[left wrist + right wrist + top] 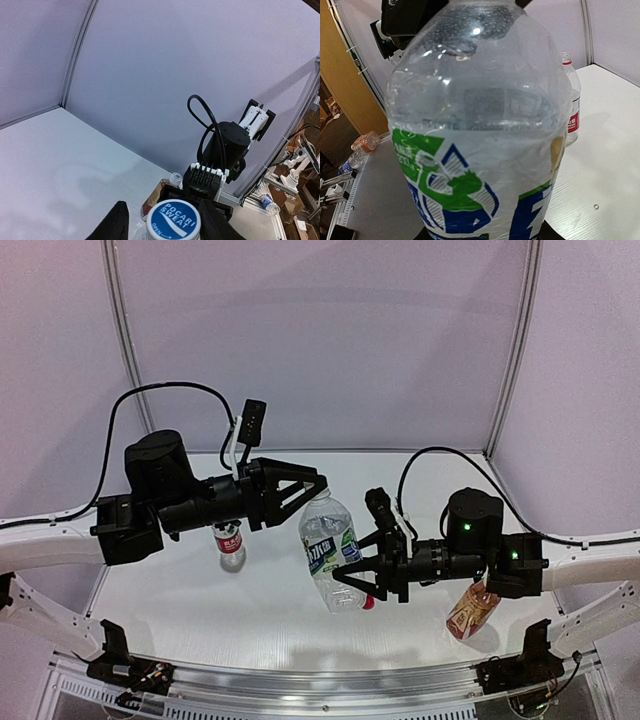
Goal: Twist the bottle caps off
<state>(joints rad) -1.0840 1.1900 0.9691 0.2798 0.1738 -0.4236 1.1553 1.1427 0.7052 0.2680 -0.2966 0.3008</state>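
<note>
**A:** Where is the clear plastic bottle with the green-blue label (328,550)?

**B:** Up between the two arms, tilted, with its blue-and-white round screw cap (173,220) on and pointing towards the left arm (160,485)

**A:** Who has hold of it?

**B:** The right gripper (346,588) is clamped on the lower body of that bottle, a finger on each side. In the right wrist view the label fills the lower middle

**A:** And the left gripper (315,490)?

**B:** It sits at the top of that bottle, its fingers (114,227) straddling the cap. In the left wrist view one finger looks pressed to the cap's rim and the other shows a sliver of gap, so I cannot tell whether it truly grips

**A:** The other bottles?

**B:** The small clear plastic bottle with the red label (230,545) stands upright on the white table (200,610), left of the green-blue bottle and apart from it. It is partly under the left arm, with a reddish ring (564,58) on its neck. The amber plastic bottle with the red-gold label (472,612) is right of the green-blue bottle. It looks tilted and is half hidden under the right arm (475,530), and its small white screw cap (175,178) is on
</note>
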